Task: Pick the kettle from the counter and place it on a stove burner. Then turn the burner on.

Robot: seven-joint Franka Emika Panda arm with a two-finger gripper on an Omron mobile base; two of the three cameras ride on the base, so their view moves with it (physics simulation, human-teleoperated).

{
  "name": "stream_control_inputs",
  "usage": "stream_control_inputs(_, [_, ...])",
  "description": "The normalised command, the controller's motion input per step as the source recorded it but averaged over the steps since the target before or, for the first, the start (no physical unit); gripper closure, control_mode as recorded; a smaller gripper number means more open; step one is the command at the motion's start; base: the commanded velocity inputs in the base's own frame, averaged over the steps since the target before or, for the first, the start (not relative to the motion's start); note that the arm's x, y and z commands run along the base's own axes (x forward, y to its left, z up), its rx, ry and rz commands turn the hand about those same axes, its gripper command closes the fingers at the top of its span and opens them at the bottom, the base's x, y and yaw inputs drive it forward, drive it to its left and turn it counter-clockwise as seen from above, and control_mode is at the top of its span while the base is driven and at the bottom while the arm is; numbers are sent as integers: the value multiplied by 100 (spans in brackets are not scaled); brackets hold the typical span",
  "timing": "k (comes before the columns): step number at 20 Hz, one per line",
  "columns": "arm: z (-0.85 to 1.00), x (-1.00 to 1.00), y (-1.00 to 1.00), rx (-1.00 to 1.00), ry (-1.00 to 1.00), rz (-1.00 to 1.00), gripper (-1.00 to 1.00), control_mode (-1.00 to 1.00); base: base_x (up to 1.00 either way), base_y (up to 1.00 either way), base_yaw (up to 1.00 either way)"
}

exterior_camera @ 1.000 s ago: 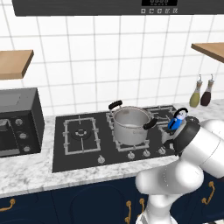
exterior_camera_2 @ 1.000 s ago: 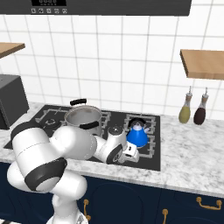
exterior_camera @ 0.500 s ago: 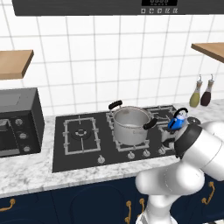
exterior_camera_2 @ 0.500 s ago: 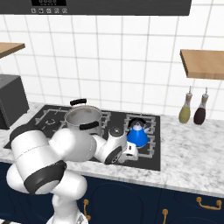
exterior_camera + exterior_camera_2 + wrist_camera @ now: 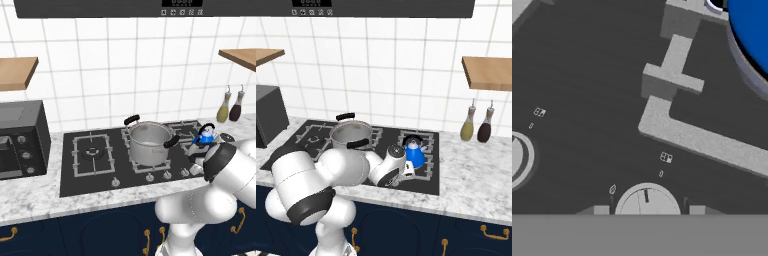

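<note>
With the kettle (image 5: 415, 154) resting on the burner (image 5: 426, 159), the knob has turned; the gripper (image 5: 647, 211), half-parted and empty, brackets the knob (image 5: 647, 201) at six o'clock.

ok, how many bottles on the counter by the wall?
2. An olive-green bottle and a dark brown bottle stand side by side on the counter against the tiled wall, right of the cooktop, under the wooden shelf. None looks hidden.

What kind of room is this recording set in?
A rendered home kitchen: a black glass cooktop with a steel pot and blue kettle on it, set in a marbled counter against a tiled wall.
</note>
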Motion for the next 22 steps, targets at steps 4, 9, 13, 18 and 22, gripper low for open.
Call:
stream_control_inputs(4, [0,0,4,-11,0,30,100,-100,0,0,0])
stream_control_inputs(9, [0,0,6,-7,1,12,-100,-100,0,0,0])
stream_control_inputs(13, [0,0,0,0,0,0,-100,-100,0,0,0])
stream_control_inputs(18, [13,0,0,0,-3,0,-100,-100,0,0,0])
stream_control_inputs(22, [43,-8,-8,5,-8,0,-100,-100,0,0,0])
